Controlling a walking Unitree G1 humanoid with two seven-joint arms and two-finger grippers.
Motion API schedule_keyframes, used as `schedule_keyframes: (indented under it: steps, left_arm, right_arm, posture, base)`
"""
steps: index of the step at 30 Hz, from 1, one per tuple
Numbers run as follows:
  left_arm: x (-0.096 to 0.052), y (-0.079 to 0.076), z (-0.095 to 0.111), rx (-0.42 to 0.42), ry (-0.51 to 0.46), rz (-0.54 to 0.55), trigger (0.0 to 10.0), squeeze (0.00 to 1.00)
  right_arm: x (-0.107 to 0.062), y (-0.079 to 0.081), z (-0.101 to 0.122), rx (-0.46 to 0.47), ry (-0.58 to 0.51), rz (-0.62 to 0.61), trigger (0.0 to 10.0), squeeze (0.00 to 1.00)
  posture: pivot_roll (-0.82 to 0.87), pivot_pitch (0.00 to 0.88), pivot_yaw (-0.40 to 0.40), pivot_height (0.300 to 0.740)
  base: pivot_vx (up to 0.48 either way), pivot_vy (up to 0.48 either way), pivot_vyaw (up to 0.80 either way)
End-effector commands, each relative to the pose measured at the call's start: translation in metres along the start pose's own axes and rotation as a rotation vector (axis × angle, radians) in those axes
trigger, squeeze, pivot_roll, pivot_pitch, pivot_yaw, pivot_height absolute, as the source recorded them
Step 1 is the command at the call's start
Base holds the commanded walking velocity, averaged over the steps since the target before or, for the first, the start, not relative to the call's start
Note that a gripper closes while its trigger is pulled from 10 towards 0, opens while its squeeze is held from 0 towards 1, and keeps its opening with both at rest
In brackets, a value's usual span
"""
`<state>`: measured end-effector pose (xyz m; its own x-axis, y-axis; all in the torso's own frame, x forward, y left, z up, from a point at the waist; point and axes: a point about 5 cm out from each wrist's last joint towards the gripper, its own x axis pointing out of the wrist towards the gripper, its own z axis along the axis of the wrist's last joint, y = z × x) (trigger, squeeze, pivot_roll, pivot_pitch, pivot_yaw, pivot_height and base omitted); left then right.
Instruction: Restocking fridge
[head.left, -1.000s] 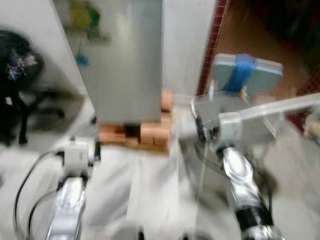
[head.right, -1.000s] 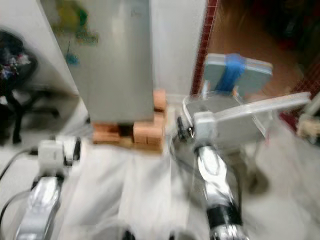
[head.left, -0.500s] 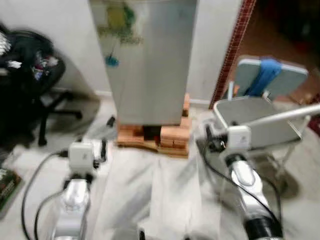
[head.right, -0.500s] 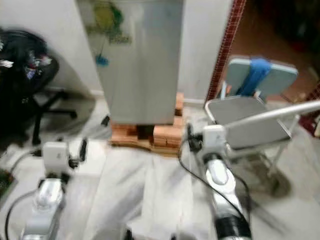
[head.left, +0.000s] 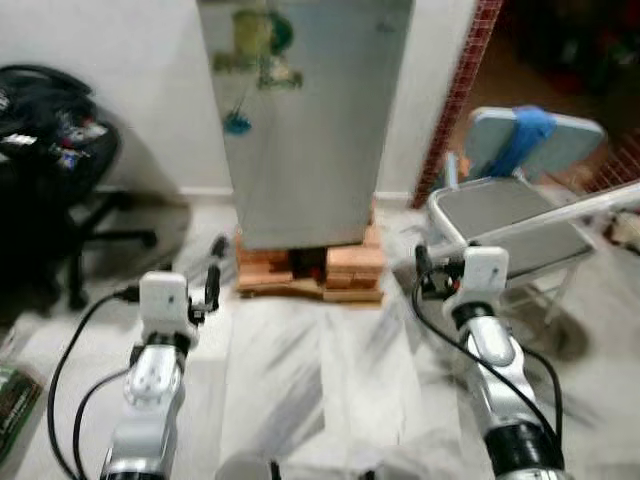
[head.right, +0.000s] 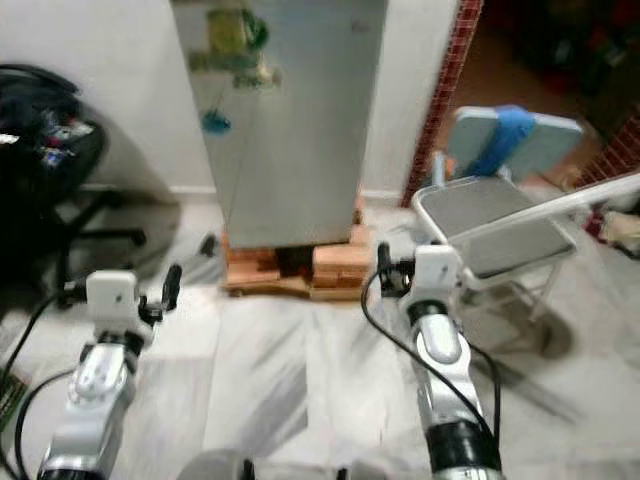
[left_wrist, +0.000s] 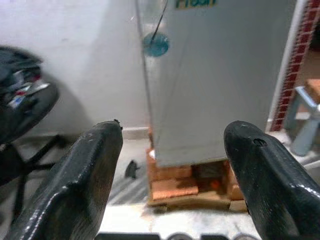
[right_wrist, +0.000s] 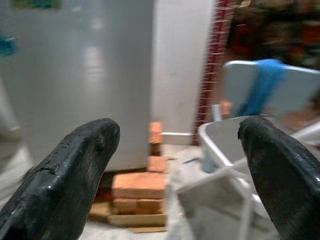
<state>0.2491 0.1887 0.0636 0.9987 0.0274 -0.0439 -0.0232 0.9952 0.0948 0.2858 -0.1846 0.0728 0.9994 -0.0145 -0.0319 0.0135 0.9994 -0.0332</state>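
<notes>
A tall grey fridge (head.left: 310, 120) stands against the white wall ahead with its door closed. It carries magnets and a sticker near the top and rests on a stack of bricks (head.left: 310, 272). Both silver arms are held out low over the pale tiled floor, short of the fridge. In the left wrist view, my left gripper (left_wrist: 172, 135) is open with nothing between its fingers (left_wrist: 85, 175), and it faces the fridge base. My right gripper (right_wrist: 177, 132) is open and empty too, looking at the fridge's right corner and the chair.
A grey folding chair (head.left: 510, 215) with a blue cloth on its back stands right of the fridge, a white bar (head.left: 580, 205) crossing in front of it. A black office chair (head.left: 50, 160) sits at the left. A red-tiled doorway edge (head.left: 455, 90) rises behind.
The whole picture has shifted and sharpened, so the camera has moved: the fridge now sits near the middle. Both arms have moved roughly level with their grippers open.
</notes>
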Motion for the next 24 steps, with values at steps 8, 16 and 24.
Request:
schedule_keyframes:
  steps: [8, 16, 24]
  left_arm:
    - [-0.006, 0.012, 0.001, -0.004, 0.001, 0.020, 10.0, 0.00]
    - [-0.006, 0.021, 0.001, 0.006, 0.001, 0.051, 10.0, 0.00]
    - [-0.006, 0.020, 0.003, 0.011, -0.012, 0.056, 10.0, 0.00]
  right_arm:
    - [0.004, 0.010, 0.008, 0.014, -0.028, 0.035, 10.0, 0.00]
    - [0.002, 0.006, 0.008, 0.005, -0.029, 0.038, 10.0, 0.00]
    - [0.003, 0.008, 0.010, -0.007, -0.040, 0.053, 10.0, 0.00]
  posture:
    - [0.11, 0.023, -0.015, 0.740]
    - [0.11, 0.030, -0.009, 0.740]
    - [0.10, 0.029, -0.009, 0.740]
  base:
    - [0.000, 0.475, -0.80]
    - [0.000, 0.472, -0.80]
    - [0.000, 0.476, -0.79]
